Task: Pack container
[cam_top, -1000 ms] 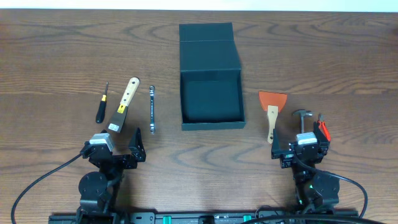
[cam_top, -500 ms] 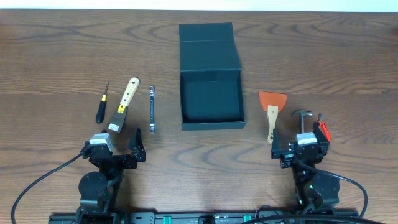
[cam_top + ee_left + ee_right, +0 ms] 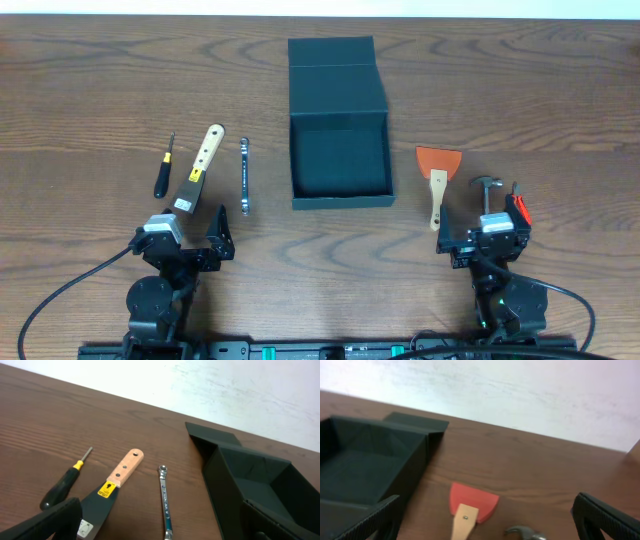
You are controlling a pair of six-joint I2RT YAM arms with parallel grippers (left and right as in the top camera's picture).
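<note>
Both grippers stand wide open with nothing between their fingers. Our left gripper (image 3: 193,228) sits toward the near table edge, left of the box (image 3: 340,202), and our right gripper (image 3: 482,232) mirrors it on the box's right. We see the box mid-table, open, its lid flap laid back flat on the far side and its dark floor showing. Left of the box, the wrench (image 3: 244,176) lies nearest, parallel to the box's wall. Beyond it lie a wooden-handled putty knife (image 3: 200,165), tilted, and then a screwdriver (image 3: 162,170). Right of the box lies an orange scraper (image 3: 438,170). Farther right are a hammer (image 3: 487,185) and a red-handled tool (image 3: 516,208), both partly hidden by our right gripper.
</note>
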